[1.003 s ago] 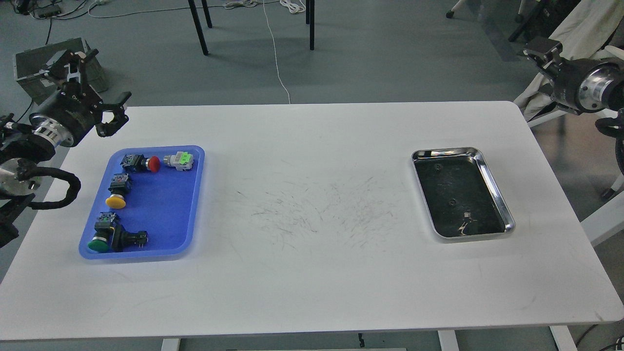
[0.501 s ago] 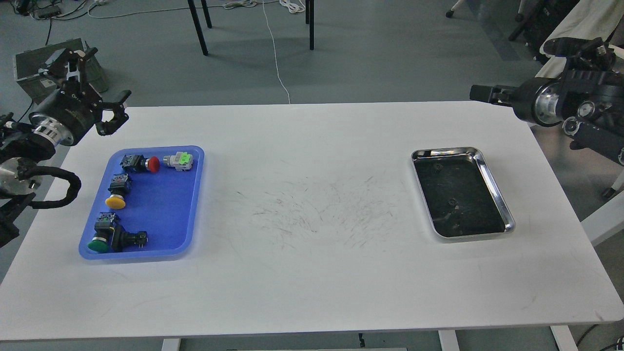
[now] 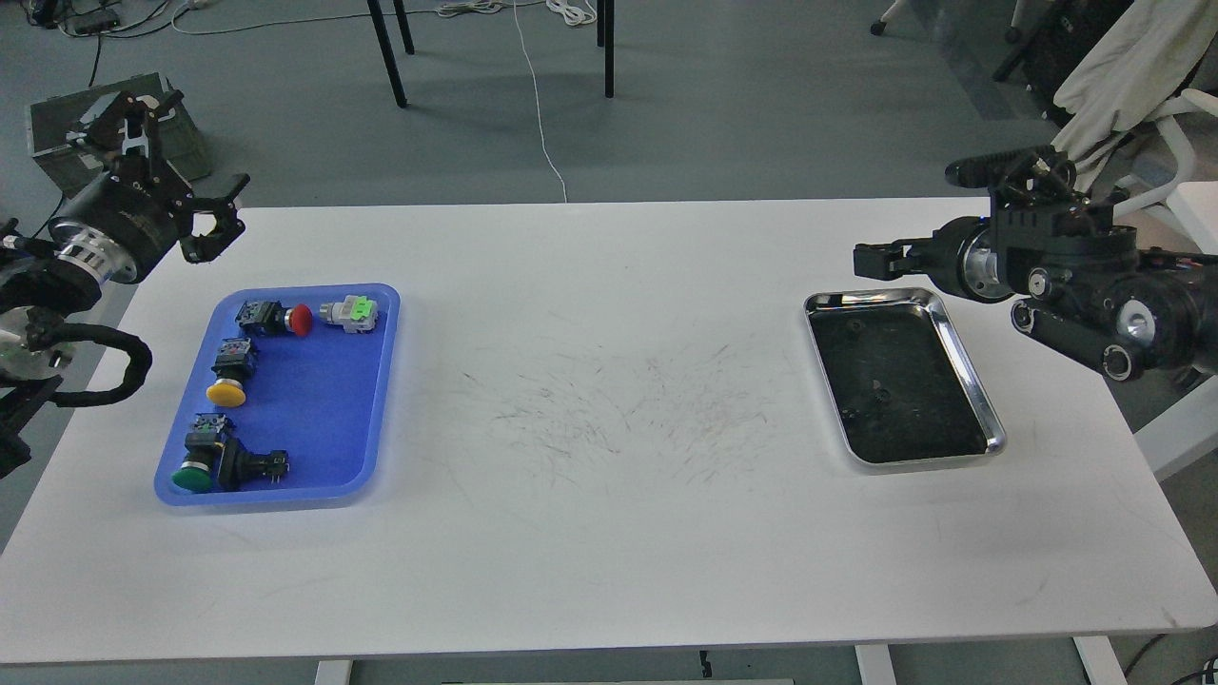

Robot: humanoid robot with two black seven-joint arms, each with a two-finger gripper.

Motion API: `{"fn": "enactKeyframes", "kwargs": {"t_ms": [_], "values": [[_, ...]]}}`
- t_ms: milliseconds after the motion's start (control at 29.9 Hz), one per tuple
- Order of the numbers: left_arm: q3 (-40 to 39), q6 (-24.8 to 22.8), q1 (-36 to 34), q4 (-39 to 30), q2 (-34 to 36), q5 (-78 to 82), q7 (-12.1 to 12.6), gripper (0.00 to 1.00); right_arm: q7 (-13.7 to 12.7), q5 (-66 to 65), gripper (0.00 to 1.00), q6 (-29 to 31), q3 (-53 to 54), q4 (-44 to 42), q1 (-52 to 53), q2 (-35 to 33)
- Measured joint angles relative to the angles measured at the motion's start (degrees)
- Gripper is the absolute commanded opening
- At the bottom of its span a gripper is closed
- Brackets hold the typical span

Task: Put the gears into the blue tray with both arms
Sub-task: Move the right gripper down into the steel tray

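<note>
Head view. Right claw swung in from beyond the far right desk corner within the last second — now low over the desk, just beside the far rim of the steel tray, pointing left. Jaw state: cannot tell, seen dark and side-on. Left claw barely shifted, hanging past the far left corner above the blue tray, fingers spread wide, holding nothing.

Meaning for the task: probably the opening reach for a first pick, nothing moved across yet. No gears lying in the steel tray — only two tiny dark marks, one mid-tray, one nearer the far end, hard to pick out against the dark floor.

Materials: steel tray mirror-bright at the rim, blackish inside; blue tray matte plastic, rounded corners, paler lip, carrying push-button switches with red, yellow and green caps. Desk white, smooth, scuffed with fine dark scratches mid-surface.
</note>
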Motion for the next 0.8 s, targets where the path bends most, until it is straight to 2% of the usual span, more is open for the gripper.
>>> {"fn": "enactKeyframes", "kwargs": {"t_ms": [234,535,802], "values": [[0.00,0.00,0.00,-0.01,0.02,-0.03,0.00,0.99,1.70,-0.01,0.84,-1.15,-0.06,-1.01,-2.88,1.62],[0.00,0.00,0.00,0.10,0.04,-0.09,-0.01,0.99,2.58,-0.03,0.75,-2.28,-0.07,-4.01,-6.41,3.32],[0.00,0.00,0.00,0.16,0.10,-0.09,-0.01,0.98,4.75,0.00,0.65,-3.74,-0.02,-6.80,-9.05,4.86]]}}
